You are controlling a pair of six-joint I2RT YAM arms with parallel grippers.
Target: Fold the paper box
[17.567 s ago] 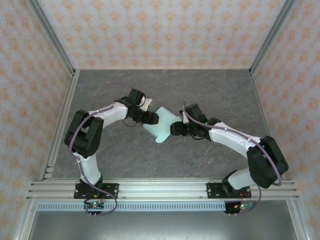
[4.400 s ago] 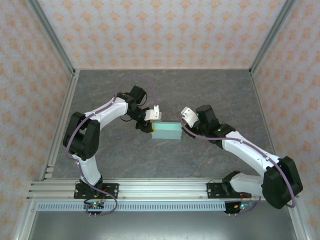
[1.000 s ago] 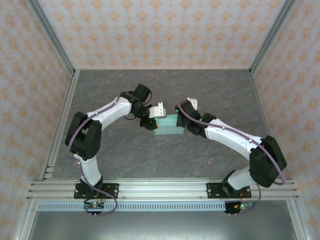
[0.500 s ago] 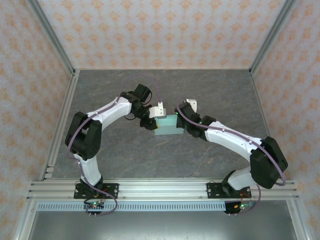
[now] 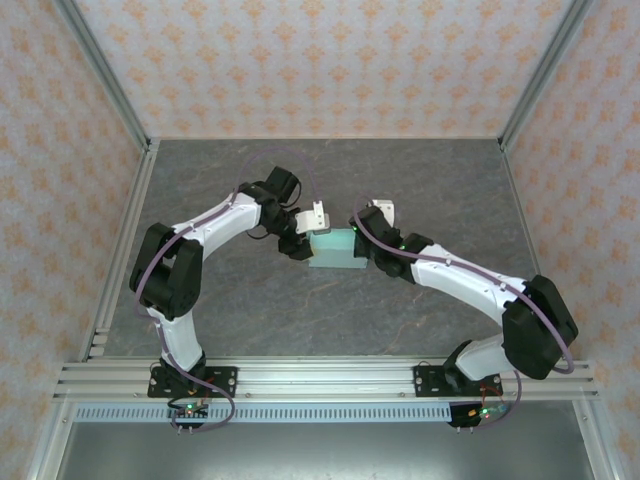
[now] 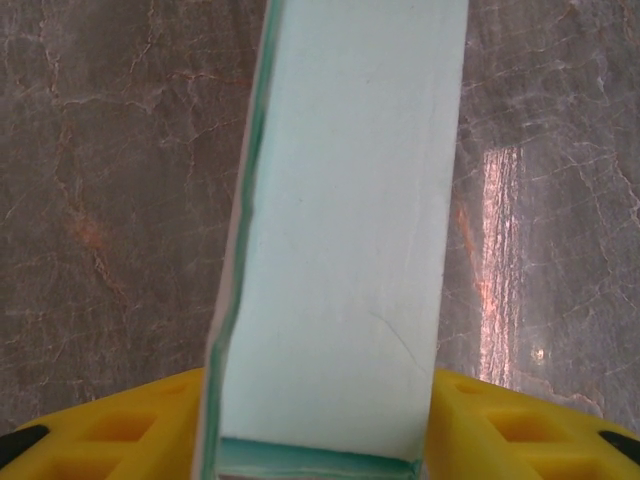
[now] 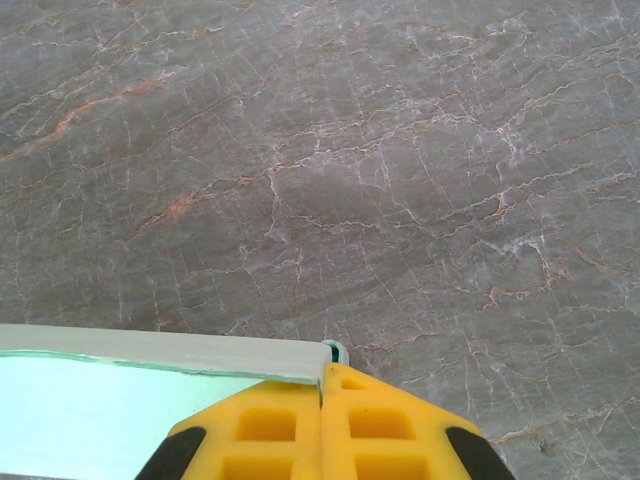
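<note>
The paper box (image 5: 333,248) is a pale mint-blue, opened-up rectangular shape held just above the table's middle, between both arms. My left gripper (image 5: 303,240) is shut on its left end. In the left wrist view the box (image 6: 345,230) runs away from the camera, and the yellow fingers (image 6: 500,425) of the left gripper (image 6: 320,385) press on both of its long sides. My right gripper (image 5: 368,252) is at the box's right end. In the right wrist view its yellow fingers (image 7: 270,425) are together at the right gripper (image 7: 322,375), pinching a thin edge of the box (image 7: 150,350).
The grey marbled table (image 5: 430,180) is walled by patterned panels, with aluminium posts at the corners and a rail (image 5: 320,375) along the near edge. Both arms arch in over the middle, with bare surface behind and in front of them.
Since 4.4 s ago the right gripper has come in and shut on the box's right end. Over the last second almost nothing has moved.
</note>
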